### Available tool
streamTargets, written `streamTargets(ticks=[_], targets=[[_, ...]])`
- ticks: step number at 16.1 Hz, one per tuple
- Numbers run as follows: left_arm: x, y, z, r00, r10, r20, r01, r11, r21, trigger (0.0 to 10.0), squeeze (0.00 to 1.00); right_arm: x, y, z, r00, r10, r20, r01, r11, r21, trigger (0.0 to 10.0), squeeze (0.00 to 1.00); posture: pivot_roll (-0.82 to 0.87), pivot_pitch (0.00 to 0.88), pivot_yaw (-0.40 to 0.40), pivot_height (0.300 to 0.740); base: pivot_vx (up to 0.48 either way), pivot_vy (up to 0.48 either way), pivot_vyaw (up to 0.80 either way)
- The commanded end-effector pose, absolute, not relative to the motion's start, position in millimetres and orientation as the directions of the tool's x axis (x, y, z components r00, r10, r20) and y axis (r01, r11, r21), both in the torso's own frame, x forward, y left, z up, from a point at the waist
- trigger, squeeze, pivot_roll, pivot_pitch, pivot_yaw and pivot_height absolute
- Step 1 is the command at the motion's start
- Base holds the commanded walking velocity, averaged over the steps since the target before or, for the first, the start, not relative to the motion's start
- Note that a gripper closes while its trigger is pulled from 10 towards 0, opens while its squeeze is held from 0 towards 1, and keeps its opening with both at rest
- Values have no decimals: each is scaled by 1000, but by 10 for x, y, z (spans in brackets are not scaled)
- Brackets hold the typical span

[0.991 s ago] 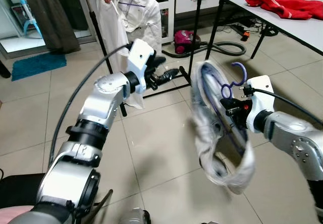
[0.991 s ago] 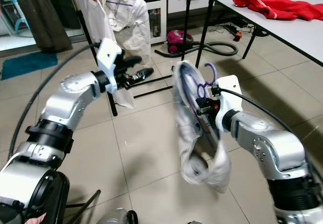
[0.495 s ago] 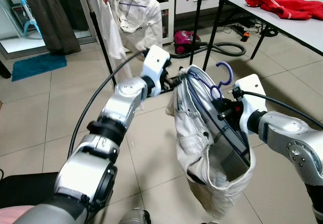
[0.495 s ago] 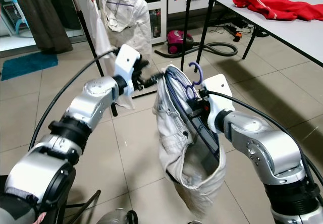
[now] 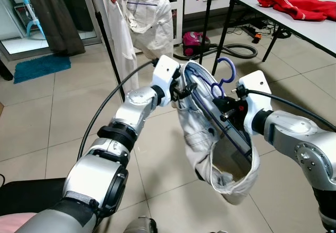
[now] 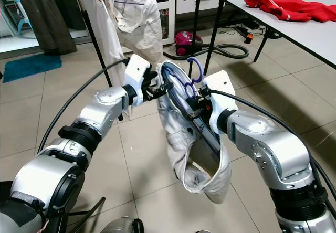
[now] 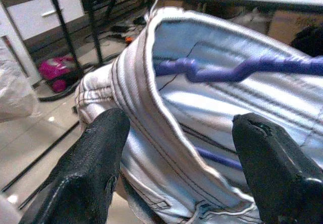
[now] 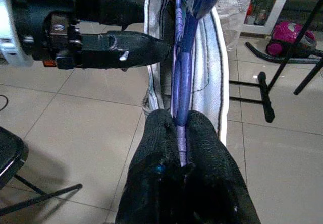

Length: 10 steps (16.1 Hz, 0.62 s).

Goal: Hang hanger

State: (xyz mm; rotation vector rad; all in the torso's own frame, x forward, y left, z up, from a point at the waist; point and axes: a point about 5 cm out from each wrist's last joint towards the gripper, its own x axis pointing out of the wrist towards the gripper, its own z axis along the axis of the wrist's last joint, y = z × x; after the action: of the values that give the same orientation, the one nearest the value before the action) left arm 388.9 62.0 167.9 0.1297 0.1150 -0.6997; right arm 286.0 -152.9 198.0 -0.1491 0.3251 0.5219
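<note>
A purple hanger [image 5: 224, 71] carries a white garment [image 5: 209, 138] that hangs as an open pouch in front of me. My right gripper [image 8: 179, 129] is shut on the hanger's purple bar just below the hook. The hook [image 6: 193, 69] points upward. My left gripper [image 7: 176, 133] stands open, its two black fingers on either side of the garment's seamed waistband [image 7: 146, 103]; whether they touch it I cannot tell. In the left eye view the left gripper [image 5: 184, 89] is at the garment's upper left edge. The black clothes rack [image 5: 109, 46] stands beyond.
On the rack hangs another white garment [image 5: 151, 20] on a purple hanger. A grey table [image 5: 304, 25] with a red garment [image 5: 296, 3] is at the right. A pink vacuum [image 5: 192, 42] and its hose lie behind. A blue mat [image 5: 41, 67] lies far left.
My left gripper has swung right from beside the rack to the garment's waistband. The garment, blurred and swinging a second ago, now hangs steadier, and the right gripper has brought it slightly leftward.
</note>
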Motion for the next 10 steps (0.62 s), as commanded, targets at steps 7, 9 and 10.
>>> streamTargets(ticks=[7,9,10], targets=[[3975,751,1782,817,-563,-129,577,805,140,0,0,2830,-1467,2124,826,481,-293,-526,844,-99,10000,0,13,51,85,740,0,0,0],[3969,766,1731,817,-558,-145,574,809,127,0,0,2832,-1450,2138,823,489,-289,-534,840,-98,10000,0,11,50,86,740,0,0,0],[3968,772,1709,821,-551,-152,569,814,120,0,0,2830,-1441,2147,821,494,-286,-538,838,-97,10000,0,9,48,84,740,0,0,0]])
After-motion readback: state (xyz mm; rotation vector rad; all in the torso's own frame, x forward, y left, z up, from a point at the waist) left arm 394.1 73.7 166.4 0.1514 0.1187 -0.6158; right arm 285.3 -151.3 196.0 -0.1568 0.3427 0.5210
